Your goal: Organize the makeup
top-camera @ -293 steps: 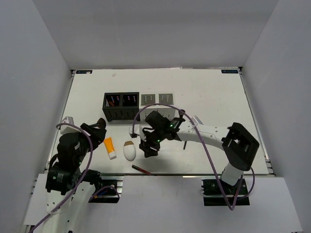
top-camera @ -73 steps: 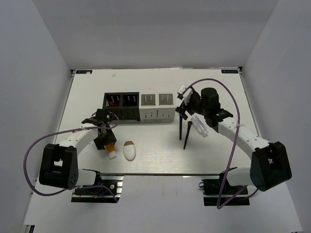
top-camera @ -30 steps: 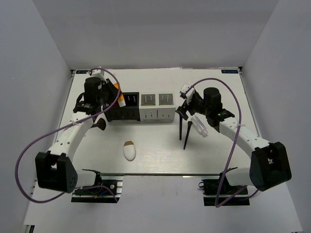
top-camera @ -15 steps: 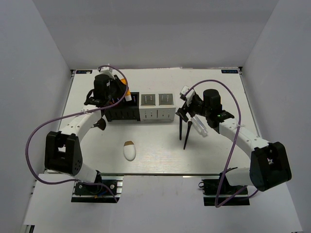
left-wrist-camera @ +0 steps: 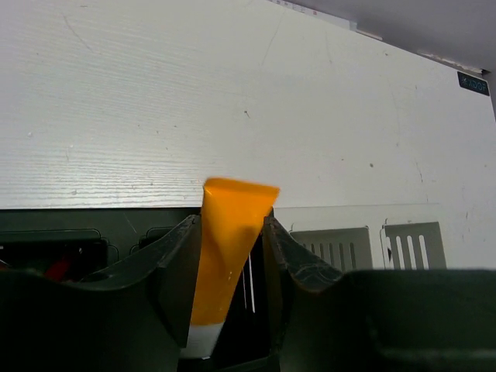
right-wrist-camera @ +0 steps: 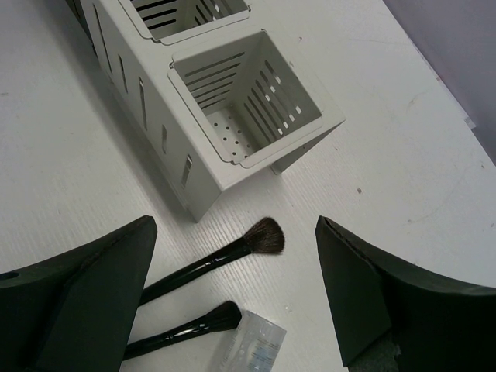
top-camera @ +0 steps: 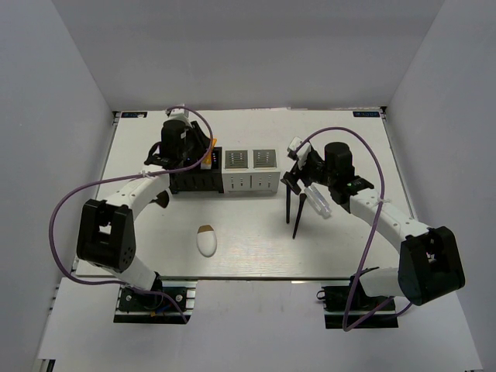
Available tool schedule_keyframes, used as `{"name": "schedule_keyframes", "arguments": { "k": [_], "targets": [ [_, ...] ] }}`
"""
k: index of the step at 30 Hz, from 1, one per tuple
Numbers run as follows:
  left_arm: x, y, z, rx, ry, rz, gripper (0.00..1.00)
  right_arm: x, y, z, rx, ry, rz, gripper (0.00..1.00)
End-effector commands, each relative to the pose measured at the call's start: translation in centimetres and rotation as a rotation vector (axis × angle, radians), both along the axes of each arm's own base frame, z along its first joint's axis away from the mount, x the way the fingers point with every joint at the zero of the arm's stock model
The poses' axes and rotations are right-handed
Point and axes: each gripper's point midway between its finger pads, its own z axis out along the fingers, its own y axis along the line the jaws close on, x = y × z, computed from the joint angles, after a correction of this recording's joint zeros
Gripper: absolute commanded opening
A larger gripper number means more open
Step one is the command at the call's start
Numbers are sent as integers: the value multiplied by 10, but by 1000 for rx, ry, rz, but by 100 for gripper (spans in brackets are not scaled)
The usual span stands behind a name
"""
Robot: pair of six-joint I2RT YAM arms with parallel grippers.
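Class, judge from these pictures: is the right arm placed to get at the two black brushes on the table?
Probably yes. The right end effector hangs open above the black brushes, which lie uncovered. Only the clear bottle beside one of them and the white organizer nearby crowd them slightly.

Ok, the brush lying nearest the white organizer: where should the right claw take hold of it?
Probably the thin black handle of the brush, about mid-length, coming straight down with the right claw open across it. It lies flat on the table, the bristle head is soft, and the second brush lies close alongside.
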Motion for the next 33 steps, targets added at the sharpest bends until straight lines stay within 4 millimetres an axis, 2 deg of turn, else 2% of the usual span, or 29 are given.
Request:
{"name": "schedule_keyframes", "arguments": {
  "k": [1, 7, 11, 12, 14, 17, 18, 20, 21, 22, 23, 24, 25, 26, 30, 33],
  "targets": [
    [7, -1, 22, 15, -59, 24, 49, 3, -4, 14, 8, -48, -13, 89],
    [6, -3, 29, 15, -70, 22, 51, 3, -5, 15, 8, -49, -16, 89],
    [2, -7, 53, 3, -118, 9, 52, 4, -7, 15, 7, -50, -19, 89],
    [-2, -7, 68, -5, -144, 3, 53, 4, -7, 15, 8, -49, -21, 89],
    [-7, -6, 85, -7, -174, -6, 55, 4, -7, 17, 11, -52, -22, 89],
    [-30, -1, 101, -7, -170, -20, 58, 2, -8, 16, 17, -40, -26, 89],
    [-46, 4, 110, -10, -164, -18, 59, 3, -8, 16, 20, -38, -29, 89],
    [-63, 8, 111, -20, -135, -15, 62, 1, -8, 15, 21, -31, -27, 89],
    [-77, 12, 96, -6, -77, -14, 65, 0, -8, 15, 22, -30, -26, 89],
    [-94, 12, 105, -28, -81, -39, 67, 0, -8, 14, 22, -26, -28, 89],
    [-104, 14, 104, -38, -62, -33, 69, 0, -10, 12, 20, -18, -32, 89],
    [-119, 18, 89, -26, 4, -34, 71, -1, -10, 12, 20, -18, -32, 89],
    [-132, 19, 94, -46, 9, -39, 72, -2, -9, 11, 19, -13, -28, 89],
    [-142, 20, 89, -51, 36, -45, 72, -3, -10, 10, 16, -8, -29, 89],
    [-181, 23, 52, -46, 212, -66, 75, -4, -10, 8, 11, 3, -24, 89],
    [-198, 24, 22, -50, 326, -65, 75, -5, -8, 7, 6, 10, -13, 89]
  ]
}}
